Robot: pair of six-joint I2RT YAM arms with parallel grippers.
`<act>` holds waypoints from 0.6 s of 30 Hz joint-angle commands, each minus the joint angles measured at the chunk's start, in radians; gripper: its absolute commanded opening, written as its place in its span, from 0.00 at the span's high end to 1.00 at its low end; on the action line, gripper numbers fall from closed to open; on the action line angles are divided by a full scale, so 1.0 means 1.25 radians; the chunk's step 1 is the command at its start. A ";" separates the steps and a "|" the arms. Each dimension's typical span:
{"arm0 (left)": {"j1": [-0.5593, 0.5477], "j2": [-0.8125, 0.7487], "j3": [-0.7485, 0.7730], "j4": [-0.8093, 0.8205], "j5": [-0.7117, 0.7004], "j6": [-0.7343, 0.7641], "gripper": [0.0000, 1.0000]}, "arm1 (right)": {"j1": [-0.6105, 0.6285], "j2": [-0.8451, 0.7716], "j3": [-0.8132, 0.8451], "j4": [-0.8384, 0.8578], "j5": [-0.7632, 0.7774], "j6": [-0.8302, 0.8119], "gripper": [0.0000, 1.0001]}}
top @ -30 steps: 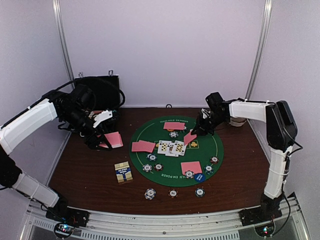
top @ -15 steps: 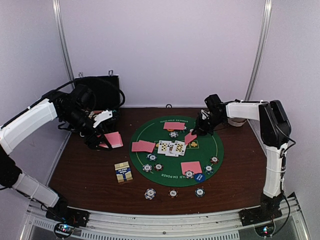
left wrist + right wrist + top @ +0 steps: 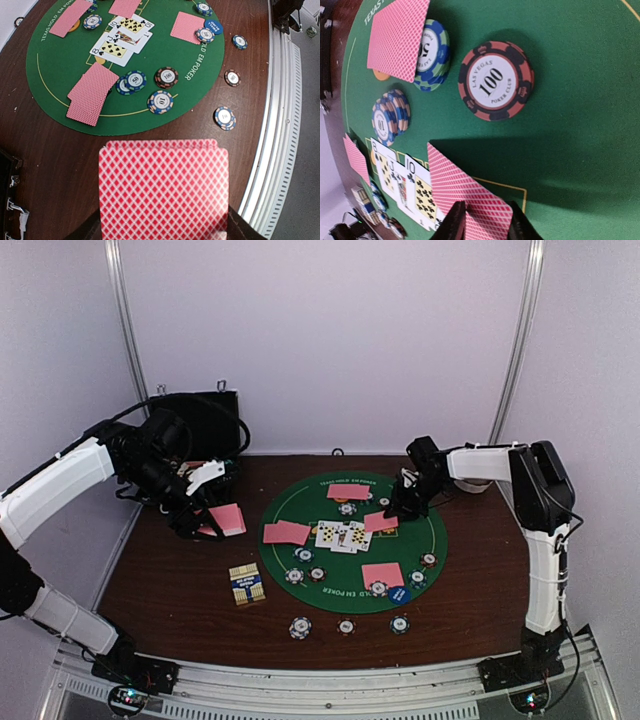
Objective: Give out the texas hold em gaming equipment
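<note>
Dark wood table point(image 3: 180, 575) with round green felt mat point(image 3: 420, 532). Right gripper point(image 3: 486, 224) clamped on diamond-patterned pink card point(image 3: 465, 197), low over mat beside face-up cards point(image 3: 344, 535). Left gripper point(image 3: 205, 525) pinching fanned pink deck point(image 3: 164, 187) off the mat's left. Striped chips point(image 3: 495, 80) scattered around.

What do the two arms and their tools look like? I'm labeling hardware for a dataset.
Both arms have glossy white link shells joined by black joints. The left arm ends in a bulky black wrist with a white plate and black cables looping behind it. The right arm has a black elbow housing and a black tool. The right tool's fingers are dark, narrow prongs.
</note>
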State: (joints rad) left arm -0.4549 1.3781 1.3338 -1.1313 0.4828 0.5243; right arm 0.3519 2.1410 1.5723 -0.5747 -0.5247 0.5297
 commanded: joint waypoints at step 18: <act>0.006 0.018 0.040 0.008 0.022 -0.005 1.00 | 0.154 -0.258 -0.010 0.028 0.045 0.095 0.15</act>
State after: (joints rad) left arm -0.4549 1.3911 1.3434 -1.1313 0.4835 0.5243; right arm 0.4274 1.8988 1.5845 -0.6220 -0.4137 0.5461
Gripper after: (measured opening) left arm 0.675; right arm 0.815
